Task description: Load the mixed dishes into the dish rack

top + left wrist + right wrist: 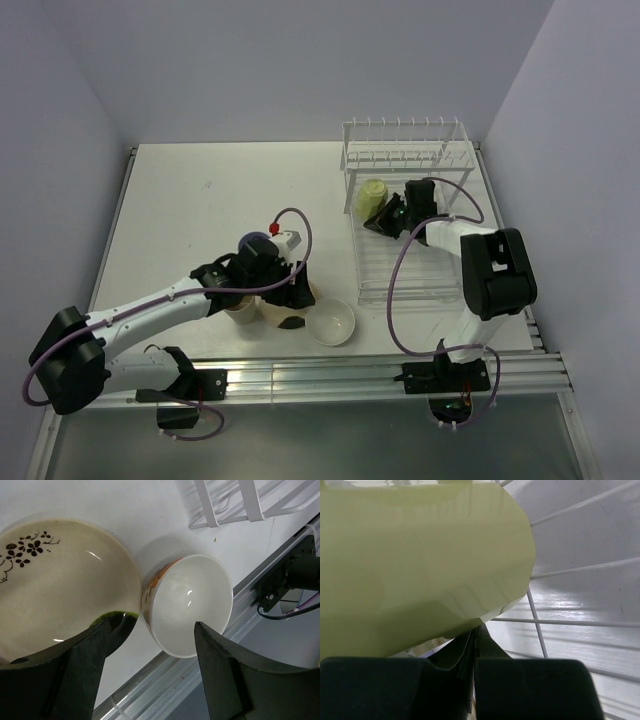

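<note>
L: left gripper (160, 626) spread wide, empty, fingers over plate (60, 590) rim and bowl (190, 597) | R: right gripper (475, 632) fingers pressed together, bottom centre, against mug (420, 555); pinch can't tell

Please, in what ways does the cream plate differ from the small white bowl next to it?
The cream plate is wider and shallower; the small white bowl is narrower and deeper. The plate carries a dark floral mark inside; the bowl is plain inside, with an orange pattern outside. Both are glossy, empty and open side up on the table, outside the dish rack.
</note>
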